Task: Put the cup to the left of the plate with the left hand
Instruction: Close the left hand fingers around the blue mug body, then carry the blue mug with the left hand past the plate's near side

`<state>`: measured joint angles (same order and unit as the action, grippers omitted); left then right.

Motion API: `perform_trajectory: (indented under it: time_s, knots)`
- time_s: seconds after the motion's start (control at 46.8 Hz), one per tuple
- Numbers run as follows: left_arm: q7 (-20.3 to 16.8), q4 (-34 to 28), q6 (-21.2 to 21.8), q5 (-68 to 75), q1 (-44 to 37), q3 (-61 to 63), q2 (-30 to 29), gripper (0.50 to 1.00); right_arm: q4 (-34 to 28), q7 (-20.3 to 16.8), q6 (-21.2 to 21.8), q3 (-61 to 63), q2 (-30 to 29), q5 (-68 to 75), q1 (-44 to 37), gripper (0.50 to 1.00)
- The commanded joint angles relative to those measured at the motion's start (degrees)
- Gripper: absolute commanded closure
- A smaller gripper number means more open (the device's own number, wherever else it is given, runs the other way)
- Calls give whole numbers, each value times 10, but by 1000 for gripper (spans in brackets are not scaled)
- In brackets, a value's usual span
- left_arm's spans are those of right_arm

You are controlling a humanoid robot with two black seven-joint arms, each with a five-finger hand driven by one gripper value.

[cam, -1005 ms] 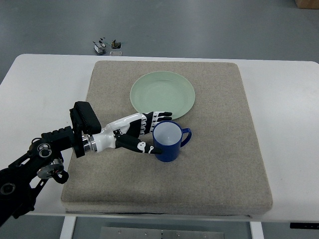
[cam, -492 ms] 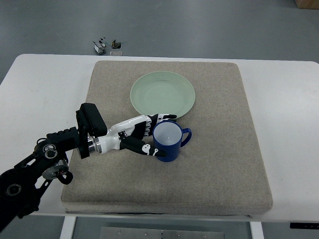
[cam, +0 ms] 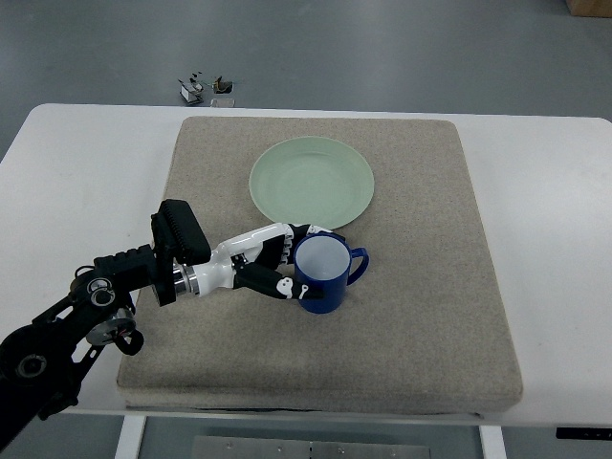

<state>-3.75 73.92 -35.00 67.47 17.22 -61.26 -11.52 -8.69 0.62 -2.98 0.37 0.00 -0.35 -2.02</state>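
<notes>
A blue cup (cam: pixel 322 273) with a white inside stands upright on the grey mat (cam: pixel 421 268), just below the pale green plate (cam: pixel 311 182), its handle pointing right. My left hand (cam: pixel 287 260) reaches in from the left and wraps the cup's left side, fingers behind the rim and thumb in front. The cup rests on the mat. The right arm is out of view.
The mat lies on a white table (cam: pixel 86 172). A few small metal parts (cam: pixel 203 88) lie on the floor beyond the table's far edge. My left forearm (cam: pixel 172 260) crosses the mat's left edge.
My left arm has pushed a little to the right and the fingers have closed tighter around the cup. The cup and the plate have stayed in place.
</notes>
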Motion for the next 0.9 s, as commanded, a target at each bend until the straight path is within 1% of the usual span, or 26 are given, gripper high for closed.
perform_trajectory:
  time_s: [0.0, 0.107, 0.171, 0.321, 0.385, 0.599, 0.748, 0.876]
  knots:
    - [0, 0, 0, -1, 0, -1, 0, 709, 0, 0, 0, 0, 0, 0, 0, 566]
    - [-1, 0, 0, -1, 0, -1, 0, 722, 0, 0, 0, 1, 0, 0, 0, 566]
    - [-1, 0, 0, -1, 0, -2, 0, 765, 0, 0, 0, 0, 0, 0, 0, 566]
    - [-2, 3, 0, -3, 3, -13, 1, 806, 0, 0, 0, 0, 0, 0, 0, 566]
    - [-3, 4, 0, -4, 7, -18, 1, 838, 1, 0, 0, 0, 0, 0, 0, 566]
    - [-5, 3, 0, -8, 21, -74, 2, 902, 0, 0, 0, 0, 0, 0, 0, 566]
    - [-5, -3, 0, -9, 42, -123, 3, 902, 0, 0, 0, 0, 0, 0, 0, 566]
    - [-5, -46, 0, -9, 66, -173, 3, 902, 1, 0, 0, 0, 0, 0, 0, 566]
